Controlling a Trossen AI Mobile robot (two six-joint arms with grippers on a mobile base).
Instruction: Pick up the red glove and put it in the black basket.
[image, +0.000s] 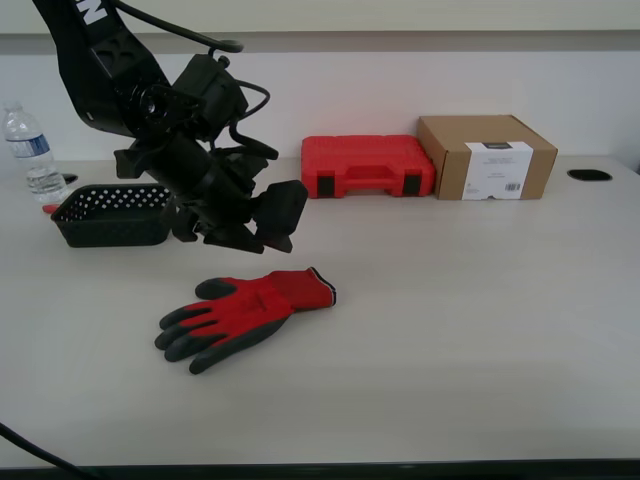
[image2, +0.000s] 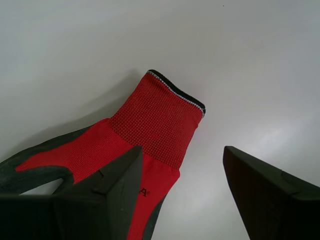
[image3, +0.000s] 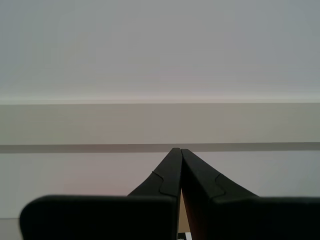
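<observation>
The red glove (image: 250, 310) lies flat on the pale table, its dark grey fingers toward the exterior view's left and its cuff toward the right. My first gripper (image: 262, 228) hangs open just above the glove's cuff end, apart from it. In the first wrist view the glove (image2: 150, 130) lies below the open first gripper (image2: 182, 152), its cuff between and beyond the two fingers. The black basket (image: 110, 215) stands at the exterior view's left, behind the arm. My second gripper (image3: 179, 150) is shut on nothing and faces a bare wall.
A red plastic tool case (image: 368, 165) and a cardboard box (image: 487, 155) stand at the back of the table. A water bottle (image: 30, 150) stands at the exterior view's far left, behind the basket. A cable hole (image: 588, 174) sits at the back right.
</observation>
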